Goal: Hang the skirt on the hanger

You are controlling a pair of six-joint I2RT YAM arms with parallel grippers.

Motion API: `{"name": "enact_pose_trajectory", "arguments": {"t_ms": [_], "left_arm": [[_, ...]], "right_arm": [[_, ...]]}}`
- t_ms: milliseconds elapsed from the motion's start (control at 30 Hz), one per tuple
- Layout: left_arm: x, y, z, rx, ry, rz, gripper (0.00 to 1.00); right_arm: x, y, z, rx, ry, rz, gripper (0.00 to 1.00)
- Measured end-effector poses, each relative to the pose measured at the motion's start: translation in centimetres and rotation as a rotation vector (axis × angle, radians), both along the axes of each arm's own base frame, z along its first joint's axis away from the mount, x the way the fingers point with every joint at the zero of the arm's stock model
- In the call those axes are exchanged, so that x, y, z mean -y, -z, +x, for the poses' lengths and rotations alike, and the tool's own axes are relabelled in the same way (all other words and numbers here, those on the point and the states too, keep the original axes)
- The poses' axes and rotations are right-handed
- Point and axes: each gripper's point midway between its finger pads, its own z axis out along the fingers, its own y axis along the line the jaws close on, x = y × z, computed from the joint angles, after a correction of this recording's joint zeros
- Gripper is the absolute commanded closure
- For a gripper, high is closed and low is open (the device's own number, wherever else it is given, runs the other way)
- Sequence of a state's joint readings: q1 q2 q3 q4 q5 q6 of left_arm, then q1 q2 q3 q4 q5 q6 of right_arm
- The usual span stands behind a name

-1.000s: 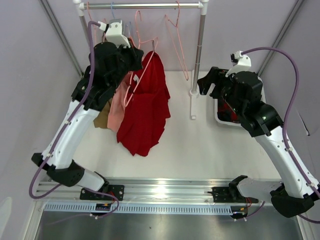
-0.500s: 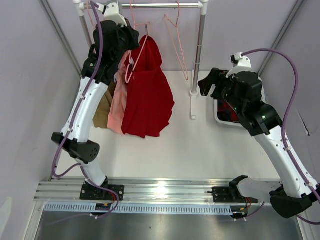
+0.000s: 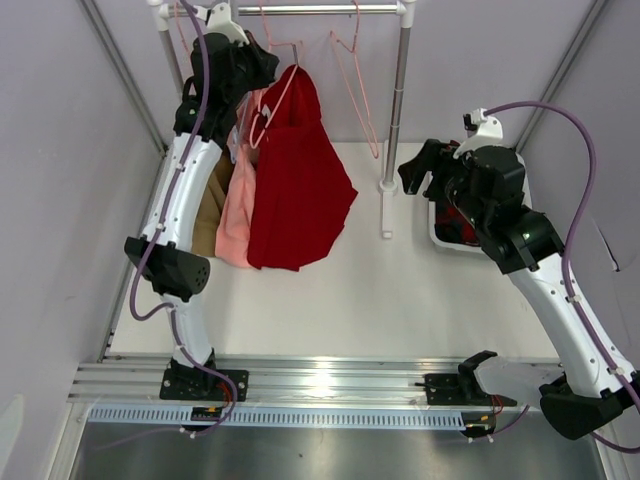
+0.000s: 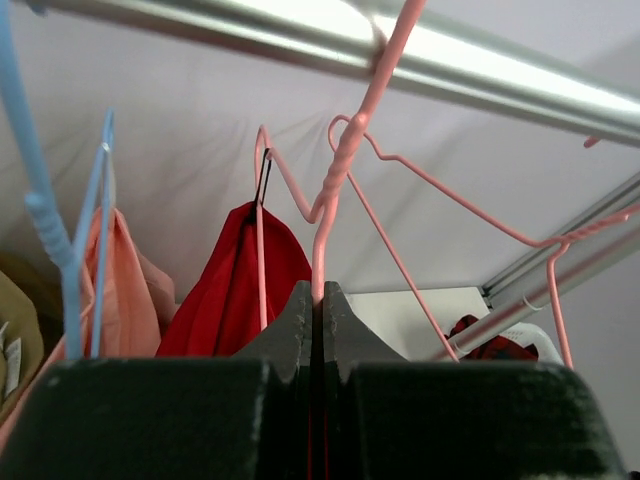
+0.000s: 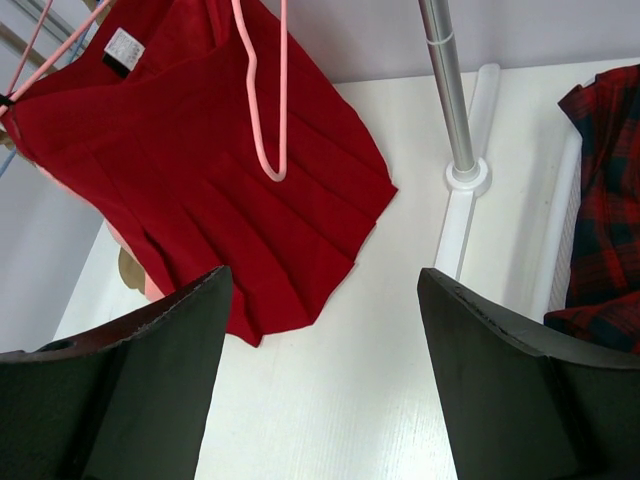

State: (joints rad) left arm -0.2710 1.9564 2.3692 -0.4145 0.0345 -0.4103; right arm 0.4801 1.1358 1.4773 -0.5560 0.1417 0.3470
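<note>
Left claw (image 4: 318,292) clenched on hanger (image 4: 319,250) by rail (image 4: 480,60) | skirt (image 3: 295,190) draped | right claw (image 5: 320,340) released, empty | risk: hook misses rail, skirt drops to desk (image 3: 400,300)

Site: robotics lab test cell, not a home or shop. Evidence: plain lilac panel walls (image 3: 60,200) on three sides; white tabletop (image 3: 400,300); alu. mounting track (image 3: 330,380) at near edge w/ arm bases (image 3: 205,385) bolted on; exposed purple cabling (image 3: 545,101); tube garment rail (image 3: 320,10) w/ white fittings, post footed on tabletop.
</note>
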Motion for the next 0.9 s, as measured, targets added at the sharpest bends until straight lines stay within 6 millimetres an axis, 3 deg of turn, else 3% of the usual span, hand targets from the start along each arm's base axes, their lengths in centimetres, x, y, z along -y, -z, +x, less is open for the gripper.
{"name": "enact_pose_trajectory", "arguments": {"t_ms": [300,400,433,500,667,900], "left_arm": [[0.9,3.2,0.2,-0.037,0.038,-0.032,0.98],[0.8,3.1,-0.6,-0.038,0.046,-0.036,0.77],[0.8,3.0,-0.9,-0.037,0.051,-0.035,0.63],[0.8,2.7,-1.5,-0.034,0.06,-0.039,0.56],[0.6,0.8,-3.9,-0.005,0.083,-0.04,0.51],[0.0,-4.1,-10.0,0.082,0.148,-0.043,0.46]], "right_arm": [[-0.2,2.2,-0.2,-0.044,-0.012,-0.004,0.19],[-0.2,2.6,-0.1,-0.055,-0.013,-0.002,0.19],[-0.2,2.7,-0.1,-0.056,-0.014,-0.002,0.19],[-0.2,2.7,-0.1,-0.057,-0.013,-0.001,0.18],[0.0,3.3,-0.1,-0.068,-0.009,-0.007,0.15],[0.3,3.9,-0.2,-0.09,-0.01,-0.013,0.11]]}}
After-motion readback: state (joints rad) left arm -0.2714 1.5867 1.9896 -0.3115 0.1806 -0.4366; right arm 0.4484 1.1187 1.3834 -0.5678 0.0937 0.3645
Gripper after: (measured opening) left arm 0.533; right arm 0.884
